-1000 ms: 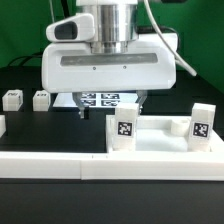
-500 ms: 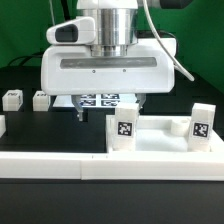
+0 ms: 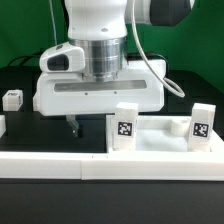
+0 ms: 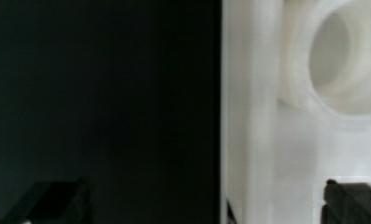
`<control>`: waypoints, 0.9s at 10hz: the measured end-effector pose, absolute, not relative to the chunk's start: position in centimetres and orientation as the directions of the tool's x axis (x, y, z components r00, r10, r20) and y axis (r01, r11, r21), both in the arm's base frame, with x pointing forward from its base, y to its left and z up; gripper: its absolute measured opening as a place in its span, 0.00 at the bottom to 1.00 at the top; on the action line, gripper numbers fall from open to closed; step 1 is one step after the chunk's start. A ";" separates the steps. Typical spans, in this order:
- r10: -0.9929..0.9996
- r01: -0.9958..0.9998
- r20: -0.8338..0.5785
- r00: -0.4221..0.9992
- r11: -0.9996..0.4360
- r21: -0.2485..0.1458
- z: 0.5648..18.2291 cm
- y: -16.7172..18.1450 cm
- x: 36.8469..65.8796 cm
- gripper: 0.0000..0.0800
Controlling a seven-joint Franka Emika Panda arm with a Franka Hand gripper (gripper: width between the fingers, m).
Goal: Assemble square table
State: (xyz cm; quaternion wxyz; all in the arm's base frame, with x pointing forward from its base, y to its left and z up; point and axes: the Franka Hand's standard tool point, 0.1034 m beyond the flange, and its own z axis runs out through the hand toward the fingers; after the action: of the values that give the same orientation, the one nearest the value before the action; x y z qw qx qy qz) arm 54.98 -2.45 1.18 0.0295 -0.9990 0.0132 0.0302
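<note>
The white square tabletop (image 3: 160, 142) lies on the black table at the exterior view's right. Two tagged white legs (image 3: 125, 128) (image 3: 200, 122) stand upright on it. My gripper (image 3: 103, 124) is low at the tabletop's left edge. One finger (image 3: 72, 125) shows over the black table; the other is hidden behind the nearer leg. In the wrist view the gripper (image 4: 203, 205) is open with its fingertips (image 4: 57, 200) far apart. The tabletop's edge (image 4: 271, 150) runs between them, with a round corner socket (image 4: 351, 60) beyond. Nothing is held.
A loose white leg (image 3: 12, 98) lies at the back left, and another white piece (image 3: 2, 125) shows at the left edge. The long low white wall strip (image 3: 50, 165) runs along the front. The marker board is hidden behind my hand.
My gripper has moved down and toward the exterior view's left, closer to the table. It now hides the marker board and a second loose leg. The tabletop and its legs have not moved.
</note>
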 end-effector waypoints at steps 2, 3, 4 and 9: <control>-0.025 -0.029 -0.060 0.998 -0.998 -0.057 1.2 -2.5 55.0 0.78; -0.025 -0.029 -0.060 0.998 -0.998 -0.057 1.2 -2.5 55.0 0.78; -0.025 -0.029 -0.060 0.998 -0.998 -0.057 1.2 -2.6 55.0 0.56; -0.022 -0.025 -0.061 0.998 -0.998 -0.054 1.2 -2.7 55.0 0.07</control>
State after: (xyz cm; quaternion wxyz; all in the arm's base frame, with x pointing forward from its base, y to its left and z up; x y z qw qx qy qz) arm 54.96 -2.65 1.20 0.0276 -0.9991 0.0118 0.0302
